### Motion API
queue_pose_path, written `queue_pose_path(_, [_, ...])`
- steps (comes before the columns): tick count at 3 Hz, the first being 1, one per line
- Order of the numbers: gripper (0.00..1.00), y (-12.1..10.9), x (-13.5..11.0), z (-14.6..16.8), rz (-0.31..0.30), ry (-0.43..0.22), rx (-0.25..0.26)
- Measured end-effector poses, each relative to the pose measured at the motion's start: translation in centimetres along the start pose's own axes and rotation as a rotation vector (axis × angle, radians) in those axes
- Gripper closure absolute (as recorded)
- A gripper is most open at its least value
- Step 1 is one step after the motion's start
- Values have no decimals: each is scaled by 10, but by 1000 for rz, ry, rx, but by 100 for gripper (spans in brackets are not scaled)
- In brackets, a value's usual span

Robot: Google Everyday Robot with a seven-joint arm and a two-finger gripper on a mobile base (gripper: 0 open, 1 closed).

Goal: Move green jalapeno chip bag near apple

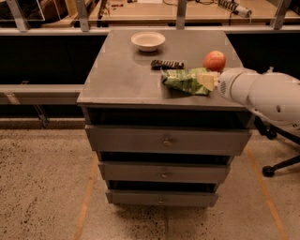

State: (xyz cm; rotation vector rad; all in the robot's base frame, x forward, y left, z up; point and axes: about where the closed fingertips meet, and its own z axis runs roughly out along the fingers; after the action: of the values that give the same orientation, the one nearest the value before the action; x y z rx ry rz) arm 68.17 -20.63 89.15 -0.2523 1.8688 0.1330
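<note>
We see a grey worktop (122, 75) set over three drawers (166, 140), each with a small knob (167, 142). The gripper (206, 80) sits at the worktop's right edge, toward the front corner. Below lies a speckled floor (42, 187), with orange lines (86, 201) on either side of the drawers. Past the worktop's far edge runs a metal rail (51, 31), with a wooden table (140, 10) behind it. A grey beam (42, 90) meets the left edge. A wheeled chair base (276, 166) stands to the right.

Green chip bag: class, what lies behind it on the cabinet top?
Behind the green chip bag lie a dark bar and the apple. The gripper covers the bag's end nearest the apple.
</note>
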Motion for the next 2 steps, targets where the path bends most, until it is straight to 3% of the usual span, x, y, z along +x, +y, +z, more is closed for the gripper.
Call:
queue_pose_path(1, [0,-5,-17,-28,45,-42,-22])
queue_pose_path(2, [0,-12,-30,-88,26,-73,6])
